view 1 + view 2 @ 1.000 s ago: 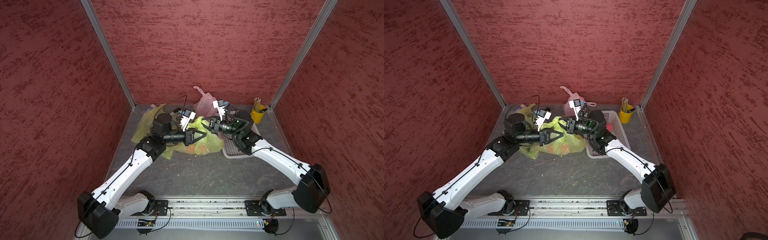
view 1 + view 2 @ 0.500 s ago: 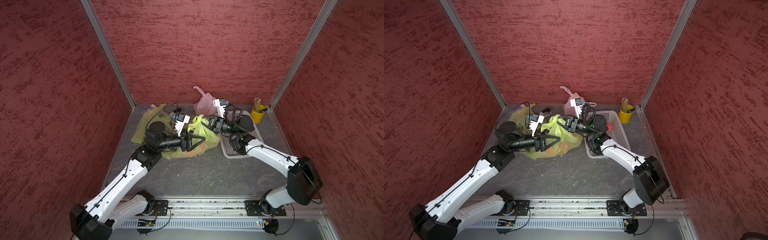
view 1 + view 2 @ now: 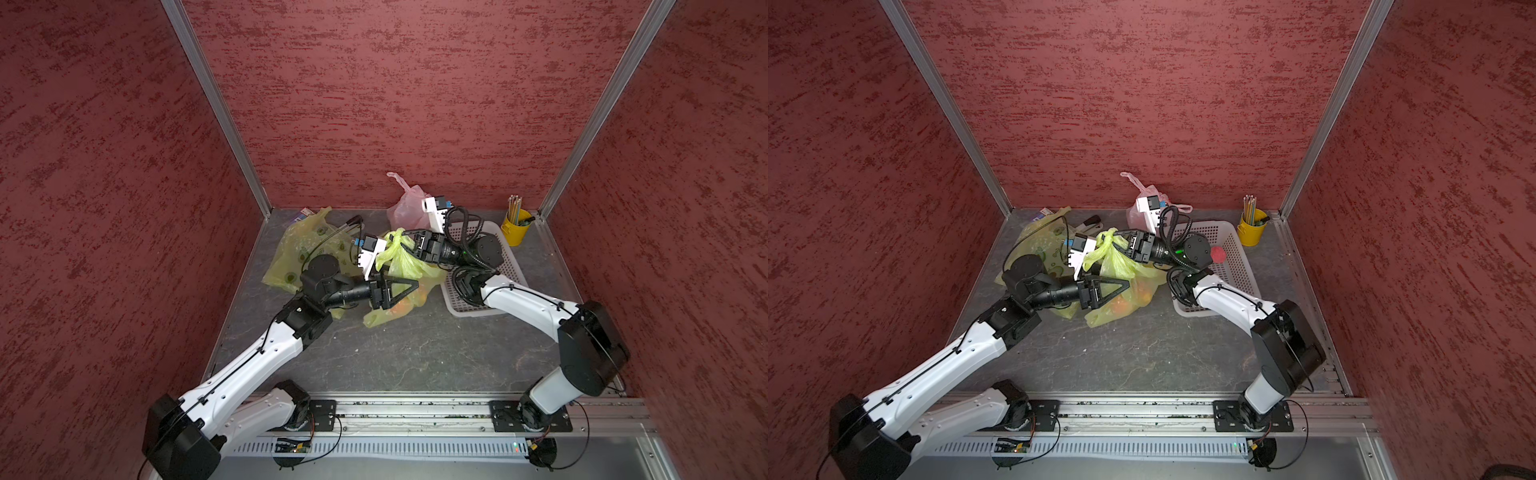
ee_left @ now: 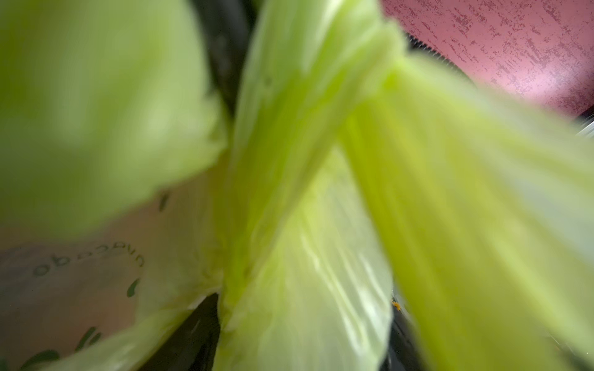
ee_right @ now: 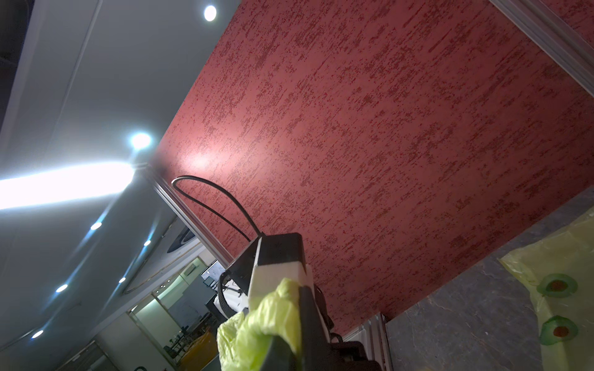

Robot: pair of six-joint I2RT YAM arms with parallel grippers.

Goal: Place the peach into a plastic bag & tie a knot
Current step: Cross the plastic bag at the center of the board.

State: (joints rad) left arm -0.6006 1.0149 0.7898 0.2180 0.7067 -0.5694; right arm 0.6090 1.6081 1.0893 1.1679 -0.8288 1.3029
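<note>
The yellow-green plastic bag (image 3: 401,266) (image 3: 1121,266) stands in the middle of the floor, its top drawn into a tight bunch. An orange shape shows through its lower part: the peach (image 3: 405,306) (image 3: 1123,305). My right gripper (image 3: 409,245) (image 3: 1120,243) is shut on the bunched top; in the right wrist view the film is pinched in the gripper (image 5: 292,337). My left gripper (image 3: 409,286) (image 3: 1121,286) is open, low against the bag's body. Blurred bag film (image 4: 305,225) fills the left wrist view, lying between the dark fingers (image 4: 193,337).
A second yellow-green bag (image 3: 307,245) with an avocado print lies at the back left. A pink bag (image 3: 405,208) stands by the back wall. A white basket (image 3: 498,266) with a red thing (image 3: 1218,254) in it is on the right, with a yellow pencil cup (image 3: 516,226) behind it.
My left gripper has opened, let go of the bag and stayed beside it. The right gripper has kept its hold on the bag's top, which now stands drawn up.
</note>
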